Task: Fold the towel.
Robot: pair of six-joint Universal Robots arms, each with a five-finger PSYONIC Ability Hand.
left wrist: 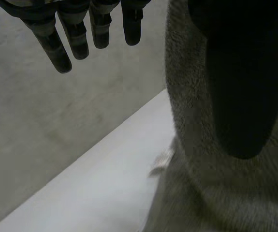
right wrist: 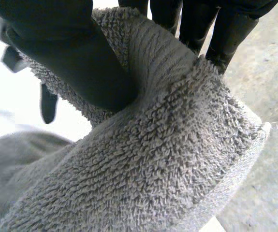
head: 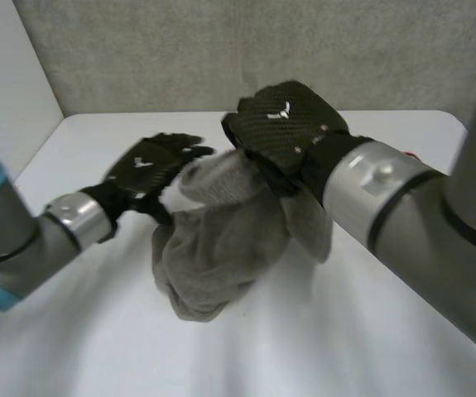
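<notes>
A grey terry towel hangs crumpled above the white table, its lower end resting on the tabletop. My right hand holds its top, raised over the table's middle. In the right wrist view the thumb presses a thick fold of the towel against the fingers behind it. My left hand hovers just left of the towel's top with straight fingers. In the left wrist view its fingers are spread in the air, and its thumb lies alongside the towel.
The white table stretches all round the towel. A grey wall closes the back and a pale wall the left side. My right forearm crosses the right half of the table.
</notes>
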